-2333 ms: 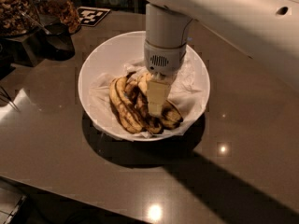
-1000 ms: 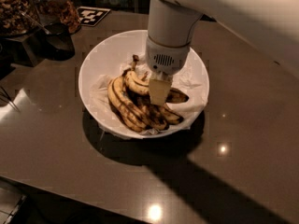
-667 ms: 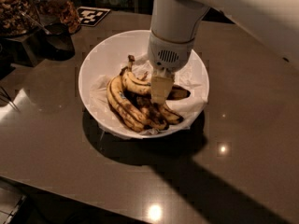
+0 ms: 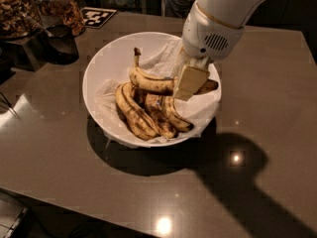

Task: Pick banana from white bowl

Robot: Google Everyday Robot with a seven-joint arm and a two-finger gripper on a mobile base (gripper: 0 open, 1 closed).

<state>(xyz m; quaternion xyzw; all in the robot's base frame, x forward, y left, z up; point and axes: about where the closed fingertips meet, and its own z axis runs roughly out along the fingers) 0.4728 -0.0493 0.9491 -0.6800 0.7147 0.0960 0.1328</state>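
Observation:
The white bowl (image 4: 106,58), lined with crumpled white paper, stands on the brown table. A long yellow freckled banana (image 4: 148,82) with a thin dark stem pointing up lies across the bowl, raised above the others. My gripper (image 4: 189,82) comes down from the upper right and is shut on this banana near its right end, with the dark tip sticking out to the right. Several shorter bananas with dark streaks (image 4: 143,114) lie in the bowl below it.
Jars of nuts and snacks (image 4: 15,6) and a dark cup (image 4: 59,43) stand at the back left. A black-and-white marker tag (image 4: 96,16) lies behind the bowl. The table's front edge runs along the bottom left.
The gripper has risen and shifted right with the long banana in it. The banana now sits lifted above the other bananas.

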